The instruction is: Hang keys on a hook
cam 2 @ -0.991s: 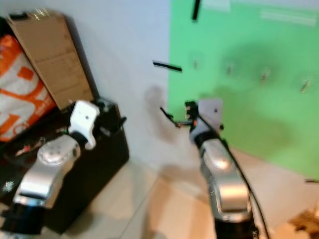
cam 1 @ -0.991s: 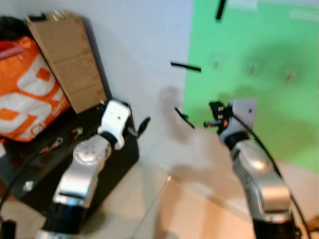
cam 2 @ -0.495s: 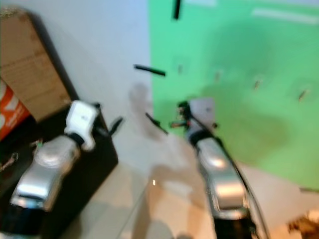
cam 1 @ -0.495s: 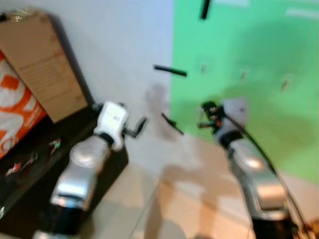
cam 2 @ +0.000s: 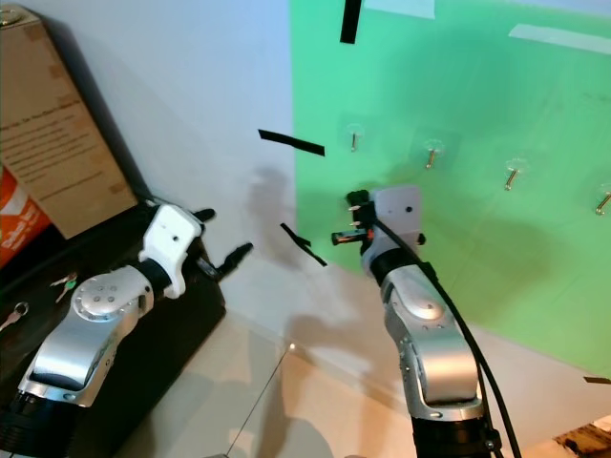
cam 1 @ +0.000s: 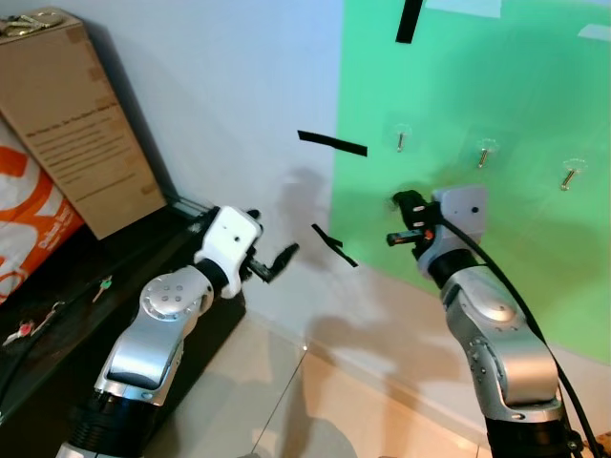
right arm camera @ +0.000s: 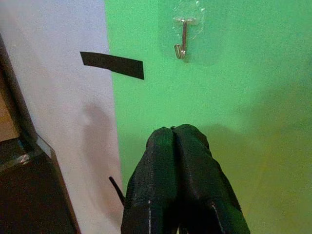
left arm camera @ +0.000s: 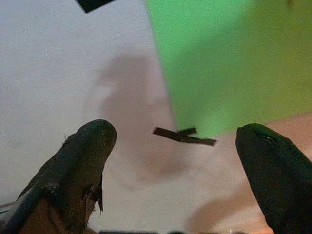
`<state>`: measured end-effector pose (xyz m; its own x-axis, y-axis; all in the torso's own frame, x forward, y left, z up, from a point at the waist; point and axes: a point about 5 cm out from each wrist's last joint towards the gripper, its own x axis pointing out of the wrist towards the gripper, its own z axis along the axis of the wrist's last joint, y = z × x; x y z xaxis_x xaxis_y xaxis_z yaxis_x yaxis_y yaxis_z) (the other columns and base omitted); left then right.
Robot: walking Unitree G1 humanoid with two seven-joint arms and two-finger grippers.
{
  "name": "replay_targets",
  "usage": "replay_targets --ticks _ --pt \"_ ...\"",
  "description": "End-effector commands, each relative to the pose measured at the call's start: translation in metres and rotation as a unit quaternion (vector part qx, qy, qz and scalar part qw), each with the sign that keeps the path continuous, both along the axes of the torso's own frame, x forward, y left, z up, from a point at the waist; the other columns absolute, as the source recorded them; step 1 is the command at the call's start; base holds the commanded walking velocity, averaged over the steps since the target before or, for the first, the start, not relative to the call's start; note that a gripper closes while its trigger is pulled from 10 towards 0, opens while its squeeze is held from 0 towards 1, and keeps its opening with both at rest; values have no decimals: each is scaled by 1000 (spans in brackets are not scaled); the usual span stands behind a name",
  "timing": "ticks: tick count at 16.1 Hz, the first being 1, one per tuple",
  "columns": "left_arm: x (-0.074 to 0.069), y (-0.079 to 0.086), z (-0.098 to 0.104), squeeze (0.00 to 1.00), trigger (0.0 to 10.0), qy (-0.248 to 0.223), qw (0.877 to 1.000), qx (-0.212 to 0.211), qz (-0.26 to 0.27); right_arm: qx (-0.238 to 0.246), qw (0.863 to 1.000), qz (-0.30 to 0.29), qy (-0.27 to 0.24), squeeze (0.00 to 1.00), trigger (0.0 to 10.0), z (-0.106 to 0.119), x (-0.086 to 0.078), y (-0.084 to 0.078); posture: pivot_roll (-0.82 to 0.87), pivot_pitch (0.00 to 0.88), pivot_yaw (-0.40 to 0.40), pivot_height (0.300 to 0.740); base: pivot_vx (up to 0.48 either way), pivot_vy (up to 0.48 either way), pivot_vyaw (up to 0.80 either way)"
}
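Out at nine o'clock on the dark tabletop (cam 1: 72, 291), tagged keys (cam 1: 21, 330), probably light, stiff and slippery, best pinched at ring or tag; left gripper (cam 1: 271, 232) fingers wide; right gripper (right arm camera: 176, 134) fingers pressed together, apparently empty, hook (right arm camera: 182, 44) at twelve o'clock.

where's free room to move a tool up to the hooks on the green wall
Bare green wall lies between the shut right tool and the leftmost hook. Tighter at the green panel's left edge, where black tape strips stick out. The open left tool faces bare white wall.

Shiny metal hook (right arm camera: 182, 43) on clear plastic, matt green sheet (right arm camera: 253, 97)
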<state>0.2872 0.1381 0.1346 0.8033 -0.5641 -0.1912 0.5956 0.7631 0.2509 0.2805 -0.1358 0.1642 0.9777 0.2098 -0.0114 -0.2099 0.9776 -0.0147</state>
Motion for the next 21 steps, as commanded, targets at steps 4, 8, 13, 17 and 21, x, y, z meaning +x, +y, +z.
replay_targets --ticks 4,8,13,17,21 --pt "-9 -2 11 0 10000 3 997 -6 -80 28 999 17 -21 0 10000 21 9 9 -97 0 37 740 0 0 0" --pt "-10 -2 13 0 10000 7 995 -7 -99 35 999 18 -25 0 10000 28 20 12 -99 0 39 740 0 0 0" --pt "-9 -2 15 0 10000 6 994 -10 -107 36 999 5 -28 0 10000 36 40 11 -94 0 38 740 0 0 0" --pt "-10 -3 16 0 10000 10 993 -10 -115 38 999 -3 -37 0 10000 43 56 7 -89 0 40 740 0 0 0" --pt "-10 -3 17 0 10000 11 993 -10 -120 50 998 -13 -42 0 10000 47 66 1 -72 0 42 740 0 0 0"
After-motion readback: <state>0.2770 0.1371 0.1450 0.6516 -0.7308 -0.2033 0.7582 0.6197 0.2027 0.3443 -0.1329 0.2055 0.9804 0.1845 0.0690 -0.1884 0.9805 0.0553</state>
